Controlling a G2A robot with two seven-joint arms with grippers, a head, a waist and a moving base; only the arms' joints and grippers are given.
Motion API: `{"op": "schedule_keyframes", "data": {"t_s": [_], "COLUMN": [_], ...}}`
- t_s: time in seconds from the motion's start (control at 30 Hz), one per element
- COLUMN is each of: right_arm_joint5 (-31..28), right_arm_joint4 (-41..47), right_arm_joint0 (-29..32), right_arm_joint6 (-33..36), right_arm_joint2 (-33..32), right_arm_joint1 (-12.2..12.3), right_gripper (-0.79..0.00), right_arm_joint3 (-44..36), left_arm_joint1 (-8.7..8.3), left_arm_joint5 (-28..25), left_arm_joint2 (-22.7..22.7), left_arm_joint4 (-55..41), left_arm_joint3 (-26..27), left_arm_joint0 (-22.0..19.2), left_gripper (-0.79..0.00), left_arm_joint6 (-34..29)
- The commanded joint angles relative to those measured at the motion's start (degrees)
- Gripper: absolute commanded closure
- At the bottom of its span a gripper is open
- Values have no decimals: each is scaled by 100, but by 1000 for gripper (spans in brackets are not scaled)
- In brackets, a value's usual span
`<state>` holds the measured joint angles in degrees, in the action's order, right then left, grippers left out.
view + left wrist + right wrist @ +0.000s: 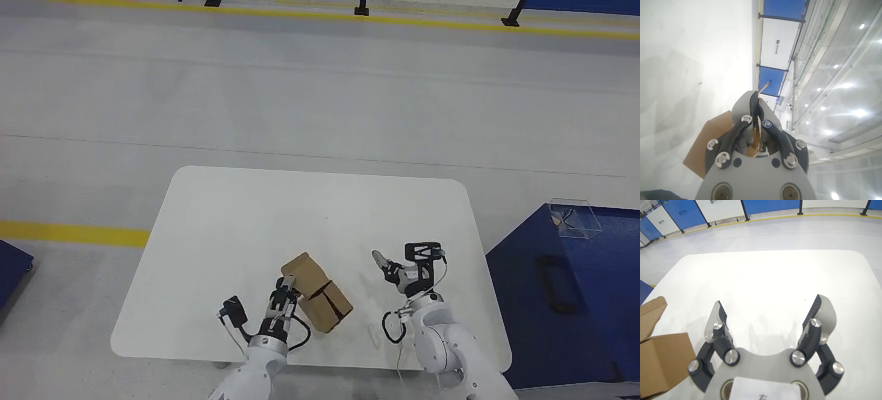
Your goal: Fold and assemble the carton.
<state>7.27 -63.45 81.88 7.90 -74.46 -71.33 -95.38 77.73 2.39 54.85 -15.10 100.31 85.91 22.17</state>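
Pinching a thin flap of the carton (317, 295) with the left tool (756, 102), fingers closed right down on the cardboard, at the lower centre of the top view near the front edge of the table (300, 200). Probably gripping there to pull the flap and turn the brown body. Hovering the right tool (770, 311) spread wide and gripping nothing, just right of the carton in the top view, over bare table; judging this as standing ready to press a loose flap. Showing one flap raised at the left edge of the right wrist view, so seemingly only partly assembled. Not revealing the carton's inside from any angle; cannot tell whether anything is lying in it.
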Motion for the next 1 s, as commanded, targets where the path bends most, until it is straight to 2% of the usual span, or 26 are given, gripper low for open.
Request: {"op": "schedule_keyframes", "data": {"t_s": [0.0, 0.47, 0.67, 0.77, 0.83, 0.97], "right_arm_joint5": [-49, -49, -329, -566, -723, -859], "right_arm_joint4": [14, 14, 211, 240, 341, 508], "right_arm_joint0": [-18, -18, -23, 40, 57, 34], "right_arm_joint6": [40, 40, 175, 194, 240, 333], "right_arm_joint2": [-30, -30, -257, -404, -501, -627], "right_arm_joint1": [4, 4, 27, 54, 67, 77], "right_gripper": [-785, -785, -785, -785, -785, -785], "right_arm_joint3": [-5, -5, 116, 113, 119, 165], "left_arm_joint1": [1, 24, 284, 434, 542, 749], "left_arm_joint5": [-7, -121, -1168, -1767, -2188, -2711], "left_arm_joint2": [-9, -23, -652, -993, -1169, -1497], "left_arm_joint4": [15, -44, -536, -574, -376, -617], "left_arm_joint3": [8, 91, 207, 41, -203, -843], "left_arm_joint0": [11, 33, 391, 516, 471, 107], "left_gripper": [0, 0, 0, 0, 0, 0], "left_arm_joint6": [6, 74, 1400, 2121, 2617, 3238]}}
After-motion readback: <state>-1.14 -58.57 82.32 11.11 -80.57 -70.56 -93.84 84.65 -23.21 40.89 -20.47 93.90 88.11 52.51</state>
